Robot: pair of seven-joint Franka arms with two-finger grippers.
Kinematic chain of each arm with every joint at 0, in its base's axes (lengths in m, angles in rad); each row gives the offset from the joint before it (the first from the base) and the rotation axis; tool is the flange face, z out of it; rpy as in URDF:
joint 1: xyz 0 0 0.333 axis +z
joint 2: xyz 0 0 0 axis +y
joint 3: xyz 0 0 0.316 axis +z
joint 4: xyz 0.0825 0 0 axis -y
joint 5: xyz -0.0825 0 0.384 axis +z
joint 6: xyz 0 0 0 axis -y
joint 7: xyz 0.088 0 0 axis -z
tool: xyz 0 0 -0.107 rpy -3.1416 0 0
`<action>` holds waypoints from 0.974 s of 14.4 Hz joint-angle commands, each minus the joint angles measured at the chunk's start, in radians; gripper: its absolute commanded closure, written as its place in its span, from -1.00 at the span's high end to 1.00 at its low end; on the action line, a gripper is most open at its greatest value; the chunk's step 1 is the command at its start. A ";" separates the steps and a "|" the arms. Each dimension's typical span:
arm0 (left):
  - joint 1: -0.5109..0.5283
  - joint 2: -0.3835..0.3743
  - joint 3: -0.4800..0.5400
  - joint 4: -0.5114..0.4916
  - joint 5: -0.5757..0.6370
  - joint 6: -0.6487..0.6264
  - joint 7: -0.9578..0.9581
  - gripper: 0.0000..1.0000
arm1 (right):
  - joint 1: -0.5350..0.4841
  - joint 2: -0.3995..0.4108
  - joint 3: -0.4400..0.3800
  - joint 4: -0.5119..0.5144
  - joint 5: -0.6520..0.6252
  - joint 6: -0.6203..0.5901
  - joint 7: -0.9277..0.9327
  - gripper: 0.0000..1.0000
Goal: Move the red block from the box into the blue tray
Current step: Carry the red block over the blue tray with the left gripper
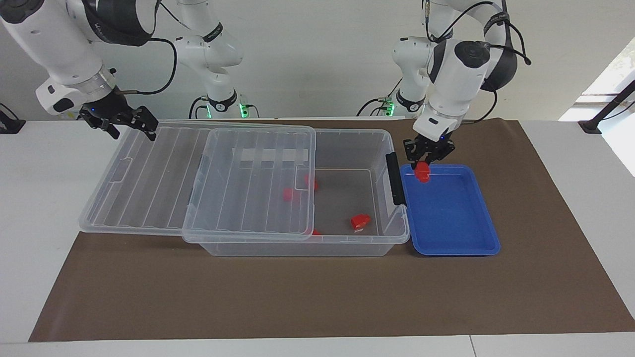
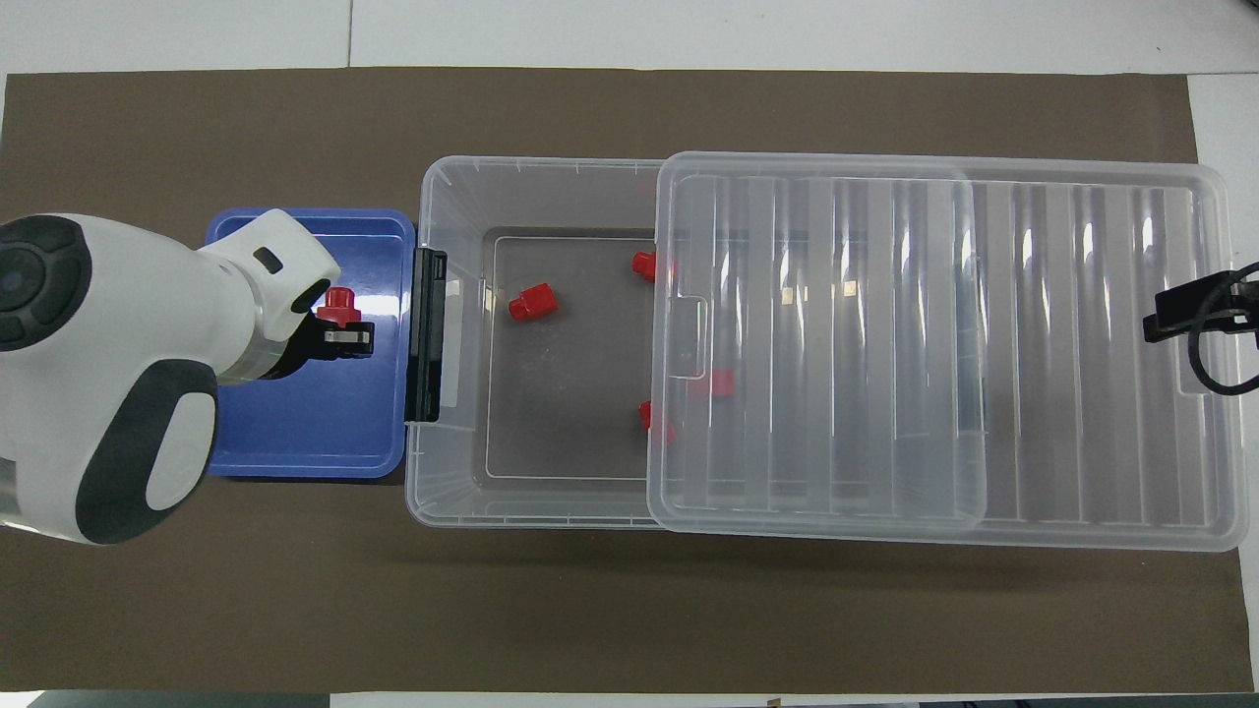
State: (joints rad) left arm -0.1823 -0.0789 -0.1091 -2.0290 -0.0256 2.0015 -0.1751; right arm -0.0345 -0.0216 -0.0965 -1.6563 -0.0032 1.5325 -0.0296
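Observation:
My left gripper (image 1: pixel 423 166) is shut on a red block (image 1: pixel 422 172) and holds it high over the blue tray (image 1: pixel 449 220), above the middle of the tray's edge beside the box. In the overhead view the gripper (image 2: pixel 341 323), the block (image 2: pixel 340 300) and the tray (image 2: pixel 325 433) show too. The clear box (image 1: pixel 297 248) stands beside the tray, half uncovered (image 2: pixel 443 197). Several red blocks lie in it, one in the open part (image 1: pixel 360 221) (image 2: pixel 532 302). My right gripper (image 1: pixel 121 123) is open high above the lid's edge toward the right arm's end (image 2: pixel 1185 313).
The ribbed clear lid (image 1: pixel 149 178) (image 2: pixel 984 344) is slid toward the right arm's end, covering half the box and overhanging it. A black clip handle (image 1: pixel 394 178) sits on the box wall next to the tray. A brown mat (image 1: pixel 297 297) covers the table.

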 commanded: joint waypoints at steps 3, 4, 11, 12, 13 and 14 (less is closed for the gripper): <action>0.125 0.047 -0.009 -0.124 -0.004 0.158 0.179 -1.00 | -0.013 -0.014 0.006 -0.007 0.015 -0.005 0.008 1.00; 0.151 0.063 -0.009 -0.147 -0.004 0.196 0.203 -1.00 | -0.013 -0.014 0.006 -0.007 0.015 -0.005 0.008 1.00; 0.201 0.197 -0.009 -0.160 -0.004 0.335 0.252 -1.00 | -0.021 -0.018 -0.002 -0.043 -0.001 0.087 -0.064 1.00; 0.202 0.211 -0.009 -0.160 -0.004 0.342 0.250 -1.00 | -0.037 -0.029 -0.018 -0.066 -0.003 0.122 -0.126 0.58; 0.208 0.220 -0.009 -0.160 -0.004 0.345 0.249 -1.00 | -0.047 -0.034 -0.037 -0.083 -0.003 0.138 -0.189 0.01; 0.208 0.225 -0.009 -0.160 -0.004 0.345 0.249 -1.00 | -0.050 -0.037 -0.057 -0.103 -0.003 0.156 -0.228 -0.44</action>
State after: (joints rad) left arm 0.0105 0.1322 -0.1108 -2.1836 -0.0256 2.3219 0.0616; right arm -0.0596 -0.0227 -0.1227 -1.6879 -0.0064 1.6351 -0.1559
